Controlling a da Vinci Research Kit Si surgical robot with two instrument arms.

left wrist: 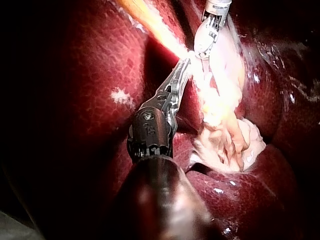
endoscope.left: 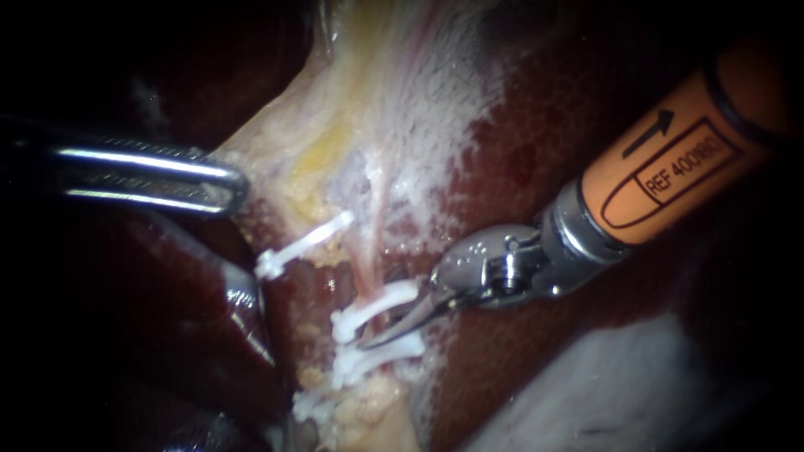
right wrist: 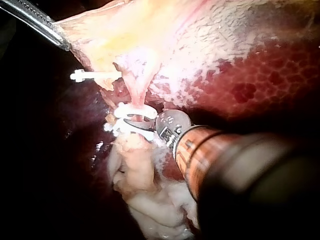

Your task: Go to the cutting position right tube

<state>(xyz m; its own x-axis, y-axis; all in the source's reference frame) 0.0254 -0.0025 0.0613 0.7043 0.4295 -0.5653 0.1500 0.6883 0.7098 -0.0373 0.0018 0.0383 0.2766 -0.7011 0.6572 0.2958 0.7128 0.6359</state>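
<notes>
The right tube (endoscope.left: 366,268) is a thin pink strand running down from the pale gallbladder (endoscope.left: 377,100) into two white clips, an upper clip (endoscope.left: 377,303) and a lower clip (endoscope.left: 368,358). My right instrument (endoscope.left: 394,326), on an orange shaft, has curved blades standing open in the gap between those two clips, around the tube; the right wrist view shows the same (right wrist: 136,125). Further left, a third clip (endoscope.left: 301,243) sits on the left tube. My left instrument (endoscope.left: 230,186) is shut on the gallbladder's edge and holds it stretched leftward.
Dark red liver (endoscope.left: 569,109) surrounds the site. A white gauze-like mass (endoscope.left: 620,393) lies at the lower right. Yellowish fatty tissue (endoscope.left: 377,414) and one more white clip (endoscope.left: 314,406) sit below the clipped tube.
</notes>
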